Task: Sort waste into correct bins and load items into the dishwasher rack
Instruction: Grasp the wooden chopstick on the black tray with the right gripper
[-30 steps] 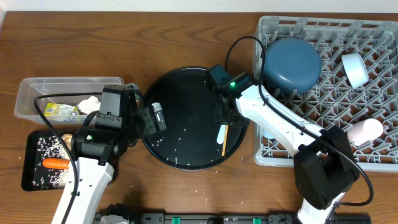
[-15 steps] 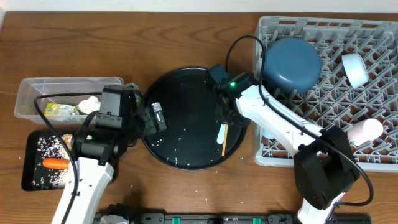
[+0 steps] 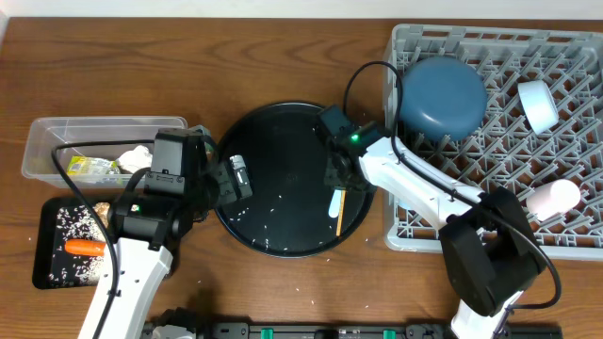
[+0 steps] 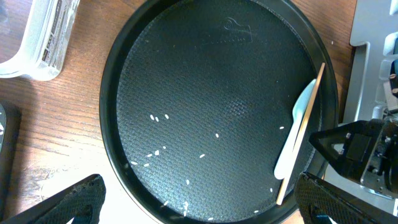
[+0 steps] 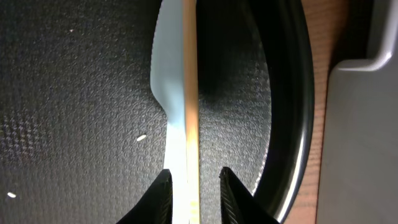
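A white spoon [image 5: 171, 93] and a thin wooden chopstick [image 5: 190, 93] lie side by side on the round black tray [image 3: 283, 132], near its right rim. My right gripper [image 5: 196, 186] is down over their ends, jaws narrowly open and straddling both. One finger [image 5: 161, 199] is just above the spoon; a small gap shows beside the chopstick. My left gripper [image 4: 199, 205] hovers wide open over the tray's left edge, holding nothing. The dark blue bowl [image 3: 441, 97] lies in the grey dishwasher rack [image 3: 565, 122]. The carrot [image 3: 85, 248] lies in the shallow black bin [image 3: 47, 245] among rice grains.
The clear tub [image 3: 57, 141] at the far left holds a yellow-green wrapper [image 3: 89, 169] and a white tissue [image 3: 137, 158]. A white bowl [image 3: 539, 104] and a pale pink cup [image 3: 551, 198] sit in the rack. Loose rice grains dot the round tray.
The right gripper's jaws have narrowed around the spoon and chopstick, and its wrist has shifted slightly. The left arm has not moved.
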Action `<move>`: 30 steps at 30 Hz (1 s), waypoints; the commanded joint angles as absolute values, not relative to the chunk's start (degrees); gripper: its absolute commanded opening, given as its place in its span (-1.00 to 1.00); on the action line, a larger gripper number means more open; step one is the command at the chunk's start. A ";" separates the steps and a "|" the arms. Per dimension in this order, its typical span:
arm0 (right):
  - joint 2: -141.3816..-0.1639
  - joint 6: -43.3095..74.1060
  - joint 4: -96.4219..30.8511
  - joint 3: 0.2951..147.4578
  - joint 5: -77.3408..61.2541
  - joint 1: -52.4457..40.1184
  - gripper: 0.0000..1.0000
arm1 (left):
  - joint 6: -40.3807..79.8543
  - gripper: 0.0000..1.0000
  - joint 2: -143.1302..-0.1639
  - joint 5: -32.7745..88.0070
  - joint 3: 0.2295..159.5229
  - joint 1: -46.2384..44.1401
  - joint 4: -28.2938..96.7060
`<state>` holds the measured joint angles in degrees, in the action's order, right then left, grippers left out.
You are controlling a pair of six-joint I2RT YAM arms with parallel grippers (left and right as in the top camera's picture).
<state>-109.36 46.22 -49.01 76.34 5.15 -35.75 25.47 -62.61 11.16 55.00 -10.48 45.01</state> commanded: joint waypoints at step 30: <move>-109.78 46.22 -33.87 65.89 7.68 -35.27 -0.97 | 25.15 0.96 -62.87 10.41 55.61 -10.20 45.19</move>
